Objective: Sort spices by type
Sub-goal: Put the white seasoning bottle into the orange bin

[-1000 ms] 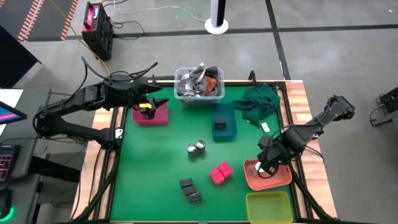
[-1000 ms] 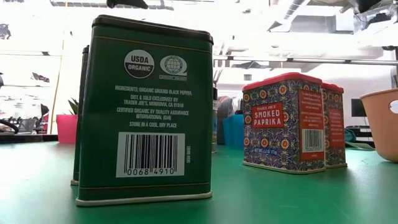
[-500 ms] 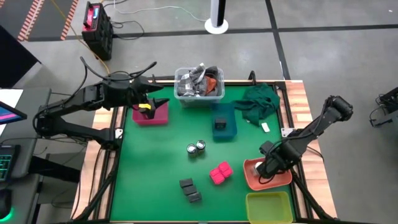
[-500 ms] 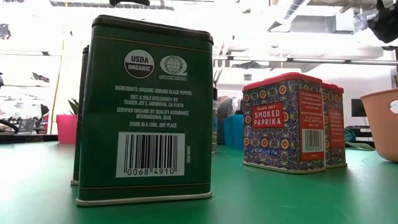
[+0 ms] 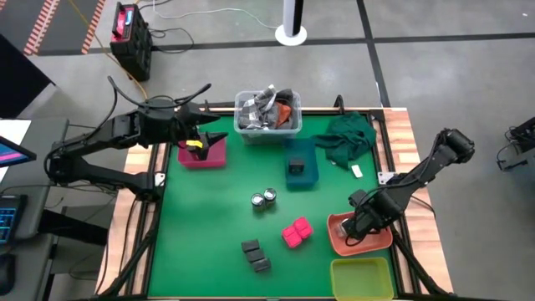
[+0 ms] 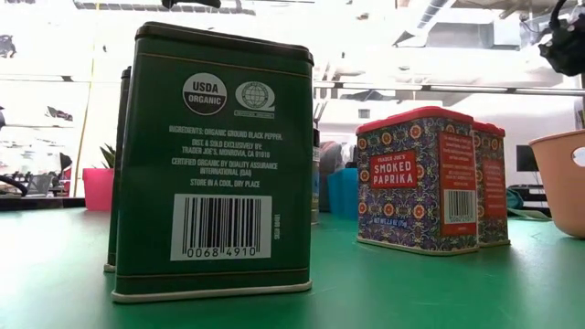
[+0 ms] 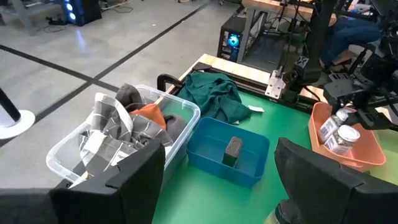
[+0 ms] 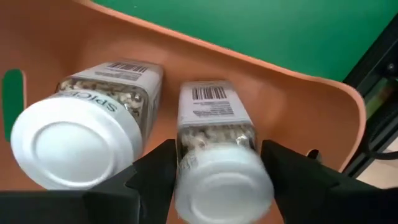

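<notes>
My right gripper (image 5: 358,227) is low in the orange tray (image 5: 378,241) at the table's right, open around a white-capped round jar (image 8: 214,118). A second white-capped jar (image 8: 93,124) lies beside it in the tray. Two dark round jars (image 5: 263,199) stand mid-table. Nearer are two pink blocks (image 5: 295,232) and two dark boxes (image 5: 255,255); these show as tins in the low view (image 6: 215,164). Another dark box (image 5: 297,165) stands in the blue tray (image 5: 311,177). My left gripper (image 7: 217,186) is open over the pink tray (image 5: 205,157). My right gripper has let go of the jar at its capped end (image 8: 186,163), one finger (image 8: 152,177) on each side of the white cap. The fingers come nearly straight down from above, along the jar. The jar's far end points into the orange tray beside the other jar.
A clear bin of clutter (image 5: 267,113) stands at the far edge, a green cloth (image 5: 347,138) at the far right, and a yellow tray (image 5: 361,278) at the near right corner. A small yellow thing (image 5: 196,145) shows at the pink tray.
My right gripper has gone down and a little toward the table's near edge, carrying the white-capped jar into the orange tray beside the other jar. Over the last half second it has kept nearly still.
</notes>
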`<state>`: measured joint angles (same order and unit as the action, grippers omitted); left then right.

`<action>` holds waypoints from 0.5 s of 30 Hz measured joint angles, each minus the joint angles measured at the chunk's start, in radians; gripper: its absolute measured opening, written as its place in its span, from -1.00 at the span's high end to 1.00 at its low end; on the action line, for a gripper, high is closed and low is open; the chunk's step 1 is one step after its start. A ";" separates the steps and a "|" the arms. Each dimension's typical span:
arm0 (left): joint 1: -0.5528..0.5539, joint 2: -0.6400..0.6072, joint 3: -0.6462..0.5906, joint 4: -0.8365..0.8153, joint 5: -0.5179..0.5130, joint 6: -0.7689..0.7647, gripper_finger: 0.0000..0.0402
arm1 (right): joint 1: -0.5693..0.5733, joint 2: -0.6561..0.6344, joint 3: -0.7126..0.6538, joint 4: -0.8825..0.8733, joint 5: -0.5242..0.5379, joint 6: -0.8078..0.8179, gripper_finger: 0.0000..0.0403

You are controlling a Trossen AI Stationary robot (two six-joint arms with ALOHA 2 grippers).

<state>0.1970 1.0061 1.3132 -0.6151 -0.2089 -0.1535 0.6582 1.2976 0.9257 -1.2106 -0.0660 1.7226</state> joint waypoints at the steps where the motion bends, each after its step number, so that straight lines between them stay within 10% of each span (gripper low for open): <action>1: 0.000 0.000 0.000 0.000 0.000 0.000 -0.43 | 0.000 0.000 0.000 -0.001 -0.002 -0.001 -0.29; 15: 0.000 0.000 0.000 0.004 0.035 -0.011 -0.43 | -0.010 -0.003 0.087 -0.215 -0.019 -0.063 -0.30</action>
<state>0.1970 1.0060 1.3132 -0.6114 -0.1740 -0.1650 0.6483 1.2942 1.0128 -1.4260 -0.0853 1.6595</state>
